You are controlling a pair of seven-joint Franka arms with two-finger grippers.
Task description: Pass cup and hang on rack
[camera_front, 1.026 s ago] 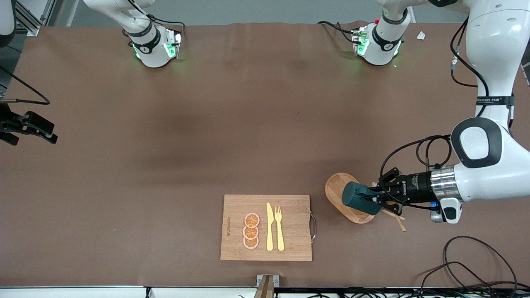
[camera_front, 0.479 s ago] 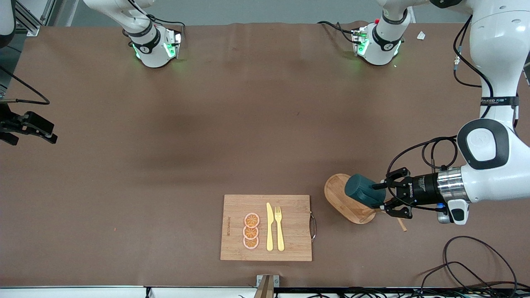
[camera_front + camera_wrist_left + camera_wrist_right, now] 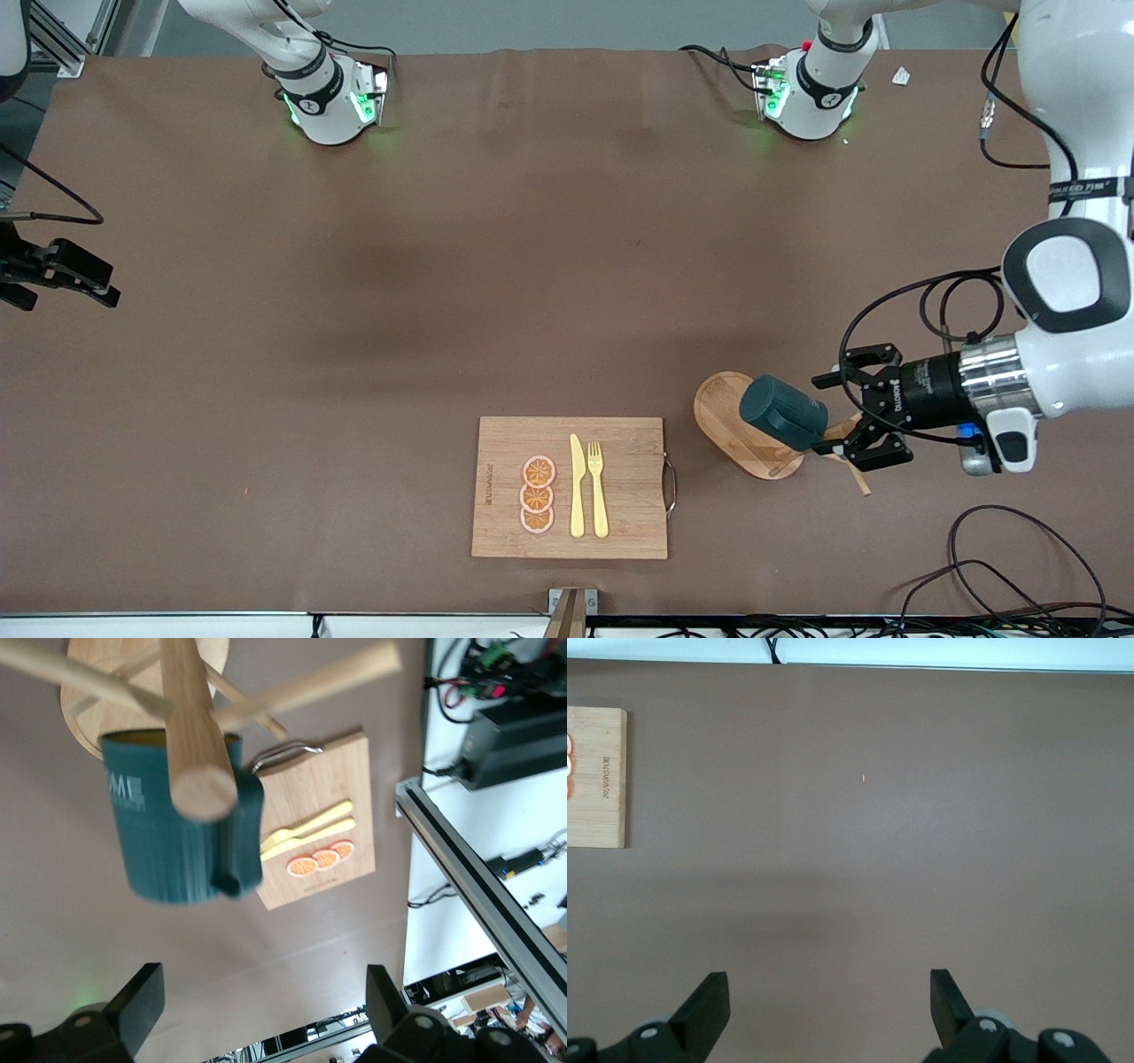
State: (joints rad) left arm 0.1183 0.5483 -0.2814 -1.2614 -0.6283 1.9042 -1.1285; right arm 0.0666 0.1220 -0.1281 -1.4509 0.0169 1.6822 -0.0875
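The dark teal cup (image 3: 784, 413) hangs tilted on the wooden rack (image 3: 728, 416), over its oval base. My left gripper (image 3: 834, 418) is open and empty, just clear of the cup toward the left arm's end of the table. In the left wrist view the cup (image 3: 173, 837) sits against the rack post (image 3: 190, 726) among the pegs, and my left gripper (image 3: 261, 1010) is wide open, apart from it. My right gripper (image 3: 99, 282) waits at the right arm's end of the table. In the right wrist view it (image 3: 828, 1001) is open over bare table.
A bamboo cutting board (image 3: 620, 487) with orange slices (image 3: 538, 494), a yellow knife (image 3: 577, 486) and a fork (image 3: 598, 487) lies beside the rack, toward the right arm's end. Loose cables (image 3: 1019, 567) lie near the front corner at the left arm's end.
My left gripper opened, let go of the cup and drew back toward the left arm's end. The cup stayed hanging on the rack. The right arm has not moved.
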